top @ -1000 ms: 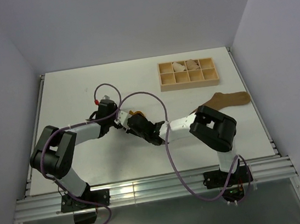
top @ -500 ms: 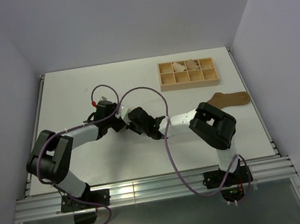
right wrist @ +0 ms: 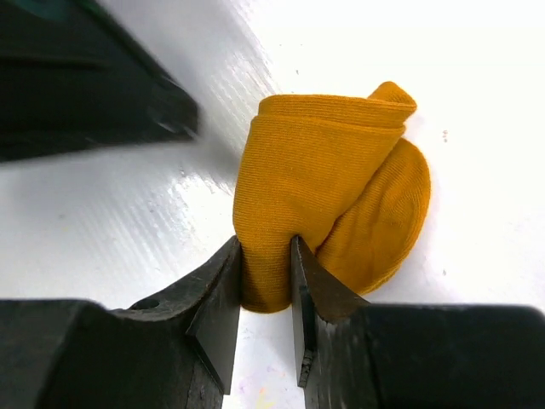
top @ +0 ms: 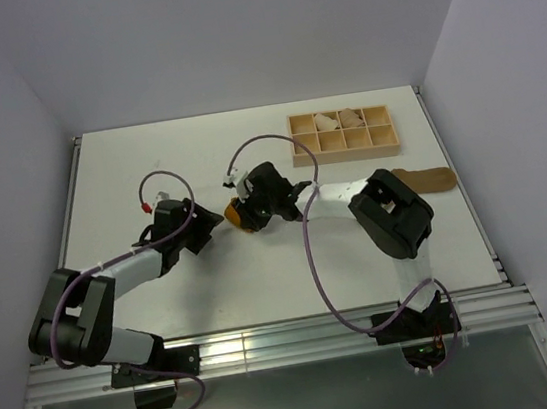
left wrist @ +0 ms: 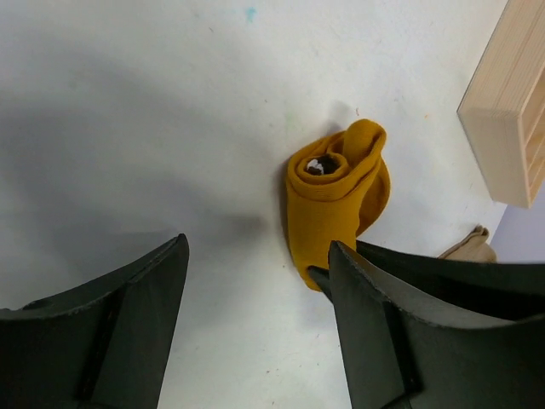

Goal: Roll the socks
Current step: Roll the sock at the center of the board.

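Left gripper [left wrist: 255, 256]: jaws spread, holding nothing, just left of the mustard-orange sock [left wrist: 328, 192]. This sock lies rolled on the table [top: 147, 161] near its centre. Right gripper [right wrist: 266, 256]: jaws pinching a fold of that roll. Tan-brown sock [top: 417, 182]: flat at far right, on the near side of the wooden tray [top: 345, 158].

Rolled sock [top: 235, 212] left of tray [top: 342, 133]

The rolled sock [right wrist: 315, 204] was mustard-orange, its core dark and white; the flat sock [top: 427, 180] tan-brown; the counter [top: 137, 162] white; the tray [top: 346, 157] pale wood.
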Available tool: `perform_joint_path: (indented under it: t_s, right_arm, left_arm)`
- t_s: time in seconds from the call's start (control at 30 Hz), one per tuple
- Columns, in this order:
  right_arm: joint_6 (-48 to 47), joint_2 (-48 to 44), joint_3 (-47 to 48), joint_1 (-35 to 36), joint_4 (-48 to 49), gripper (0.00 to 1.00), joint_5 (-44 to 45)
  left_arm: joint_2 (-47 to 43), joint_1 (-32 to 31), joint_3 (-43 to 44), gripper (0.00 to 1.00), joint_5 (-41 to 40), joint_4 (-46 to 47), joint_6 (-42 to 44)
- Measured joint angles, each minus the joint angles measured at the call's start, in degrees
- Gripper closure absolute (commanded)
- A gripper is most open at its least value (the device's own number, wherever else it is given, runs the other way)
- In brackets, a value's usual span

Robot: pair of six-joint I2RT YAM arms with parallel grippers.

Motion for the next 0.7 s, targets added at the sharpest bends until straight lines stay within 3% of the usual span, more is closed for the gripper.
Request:
perform_joint_path:
  t_s: [0.23, 0.7]
  right_arm:
    - [6.0, 3.4, 3.8, -6.0, -2.8, 1.0, -14.7]
    - [23.1, 10.5, 4.9, -13.4, 1.0, 0.97, -36.9]
  left_arm:
    - [-4.5, 0.9, -3.8, 0.28, 0.0, 4.8, 0.7]
    - [-2.8, 0.3, -6.0, 0.31, 3.9, 13.8, 1.2]
